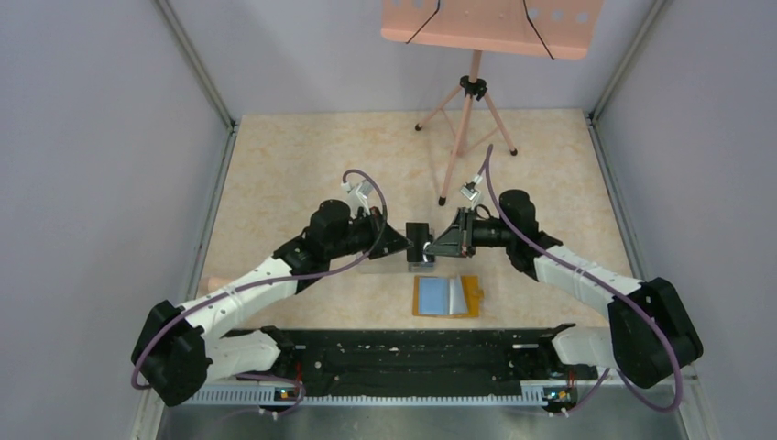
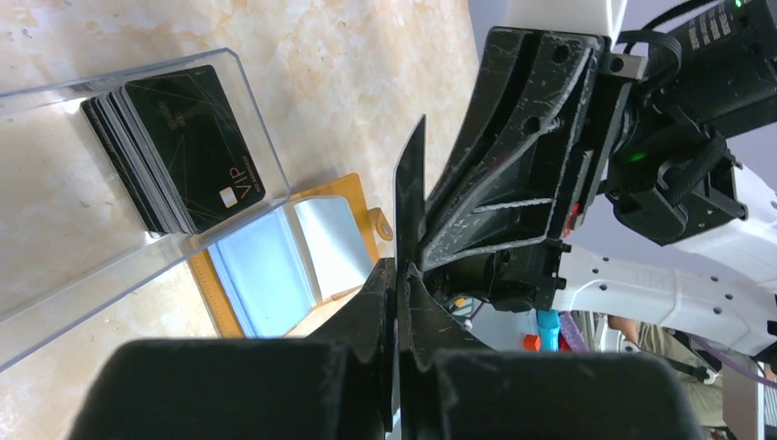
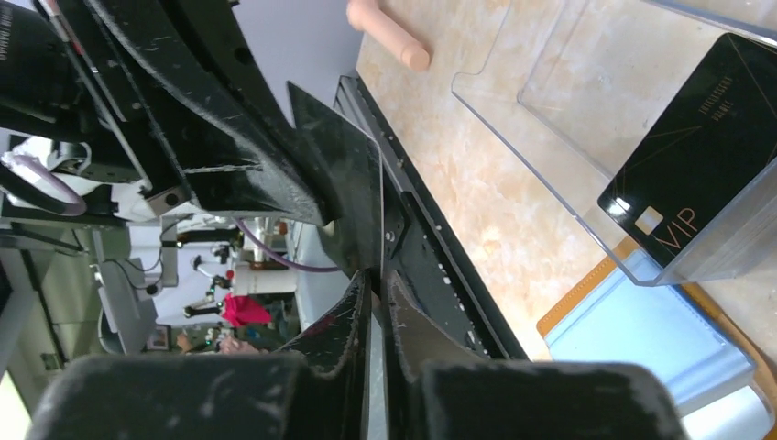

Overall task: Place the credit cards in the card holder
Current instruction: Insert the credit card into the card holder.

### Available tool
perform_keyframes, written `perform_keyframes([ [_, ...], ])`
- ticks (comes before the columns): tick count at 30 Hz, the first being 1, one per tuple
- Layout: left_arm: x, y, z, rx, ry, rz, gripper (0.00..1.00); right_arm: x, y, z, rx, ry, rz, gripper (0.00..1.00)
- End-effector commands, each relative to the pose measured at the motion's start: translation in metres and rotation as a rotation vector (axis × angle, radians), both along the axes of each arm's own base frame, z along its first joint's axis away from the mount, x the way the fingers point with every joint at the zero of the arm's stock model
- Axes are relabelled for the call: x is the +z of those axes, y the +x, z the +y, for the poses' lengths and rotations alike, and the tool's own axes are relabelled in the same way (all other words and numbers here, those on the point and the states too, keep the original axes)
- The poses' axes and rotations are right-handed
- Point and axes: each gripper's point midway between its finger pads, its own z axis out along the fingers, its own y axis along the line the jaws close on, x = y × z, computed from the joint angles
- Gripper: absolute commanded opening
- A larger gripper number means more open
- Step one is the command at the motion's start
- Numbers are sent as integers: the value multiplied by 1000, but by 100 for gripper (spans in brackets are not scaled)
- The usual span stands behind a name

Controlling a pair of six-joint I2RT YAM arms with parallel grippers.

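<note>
The left gripper (image 2: 396,307) is pinched shut on the lower edge of one dark card (image 2: 410,197), which stands on edge above its fingers. The rest of the stack of cards (image 2: 179,151) sits in the clear box (image 2: 246,87) below that gripper and to one side. The open wallet (image 2: 275,261) lies flat on the robot's side of the box, well lower than both grippers. Across the card, the right gripper (image 3: 374,298) has its jaws drawn narrow around the opposite edge, so both seem to have the same card at once (a hand-over in mid-air, by my reading). The risk lies there. If the left lets go before the right has a square bite, the card may pivot or drop, perhaps onto the box rather than the wallet. If both pull while clamped, the thin card could bend or come away crooked, awkward to feed into a pocket. How much card sits between the right fingers is hard to make out, since each wrist view sees it nearly edge-on and the other gripper's frame blocks the rest. From overhead the arms cover part of the box, and the wallet's pocket openings are too small to read.
</note>
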Motion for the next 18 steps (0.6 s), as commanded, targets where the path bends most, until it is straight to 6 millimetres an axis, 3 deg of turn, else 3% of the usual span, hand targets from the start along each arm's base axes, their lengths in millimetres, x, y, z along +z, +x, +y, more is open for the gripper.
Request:
perform_keyframes([
  [1,2,-3,-3,-22,-19,-20,0,48,-6,6,69,129,-163,0],
  [7,4,-5,-5,-35,-37,-33,0,49,-7,3,65,137,-178,0],
  [14,19,-11,-7,-72,-95,-70,0,54,-2,-4,36,177,-177,42],
  [18,23,-14,-12,-102,-121,-72,0,62,-5,-2,64,224,-178,46],
])
